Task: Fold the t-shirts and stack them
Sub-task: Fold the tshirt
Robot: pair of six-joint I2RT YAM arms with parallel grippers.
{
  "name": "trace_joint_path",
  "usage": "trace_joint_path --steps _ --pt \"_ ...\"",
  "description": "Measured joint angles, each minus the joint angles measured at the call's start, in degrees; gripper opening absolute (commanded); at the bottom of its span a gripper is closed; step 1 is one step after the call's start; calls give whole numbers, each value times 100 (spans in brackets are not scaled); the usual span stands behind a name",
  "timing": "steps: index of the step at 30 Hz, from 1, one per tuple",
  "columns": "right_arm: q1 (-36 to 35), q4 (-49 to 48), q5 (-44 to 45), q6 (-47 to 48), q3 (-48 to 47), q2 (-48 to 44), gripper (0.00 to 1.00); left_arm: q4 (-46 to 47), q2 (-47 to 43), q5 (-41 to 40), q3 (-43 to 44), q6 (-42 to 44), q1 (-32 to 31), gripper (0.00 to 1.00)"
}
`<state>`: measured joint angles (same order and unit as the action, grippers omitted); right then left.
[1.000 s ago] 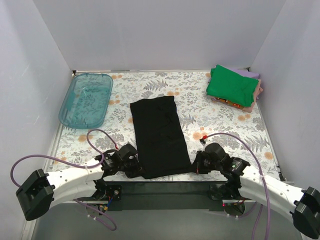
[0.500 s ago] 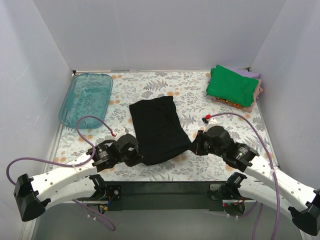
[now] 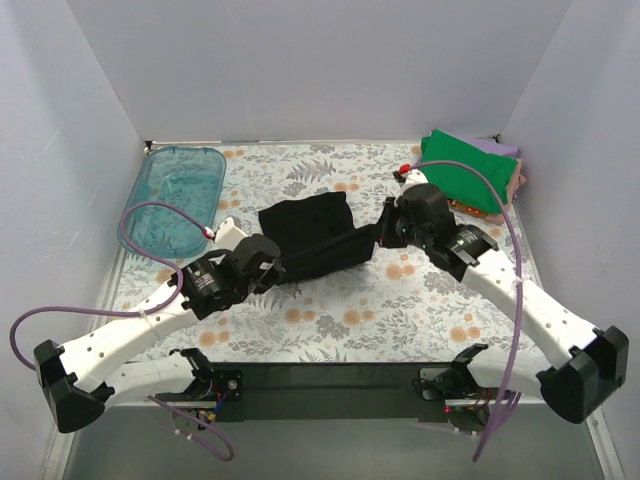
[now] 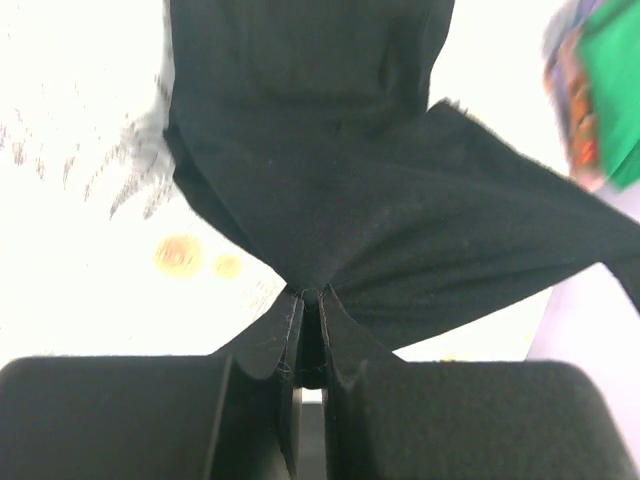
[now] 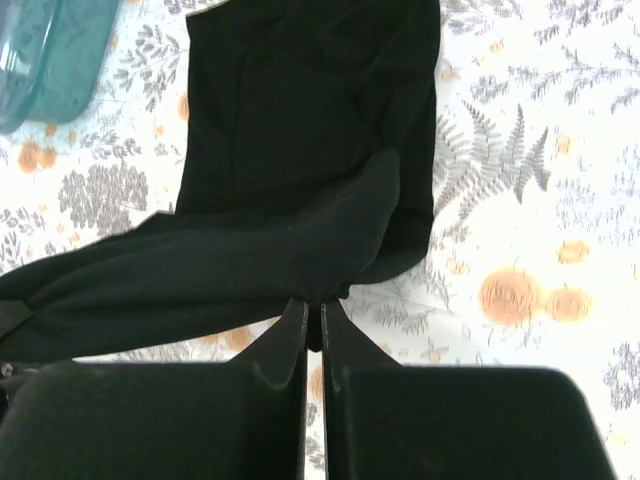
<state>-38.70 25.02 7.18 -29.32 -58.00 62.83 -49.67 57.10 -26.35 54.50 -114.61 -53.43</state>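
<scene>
The left gripper (image 4: 308, 296) and the right gripper (image 5: 312, 306) each clamp a corner of the black t-shirt (image 3: 312, 238), its near half stretched between them over the half lying mid-table (image 3: 400, 310), well apart from the folded green t-shirt (image 3: 465, 175) at the far right.
</scene>
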Motion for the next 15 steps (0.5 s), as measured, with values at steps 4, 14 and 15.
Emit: trace_joint_path --steps 4,14,15 --pt "505 -170 -555 262 -575 787 1 267 221 -74 229 -11 520 0" --pt "1246 -549 -1753 691 -1961 2623 1 1362 1847 527 981 627 2380 0" --pt "1311 -581 -1821 717 -2144 2865 1 1473 2020 599 1069 726 2498 0"
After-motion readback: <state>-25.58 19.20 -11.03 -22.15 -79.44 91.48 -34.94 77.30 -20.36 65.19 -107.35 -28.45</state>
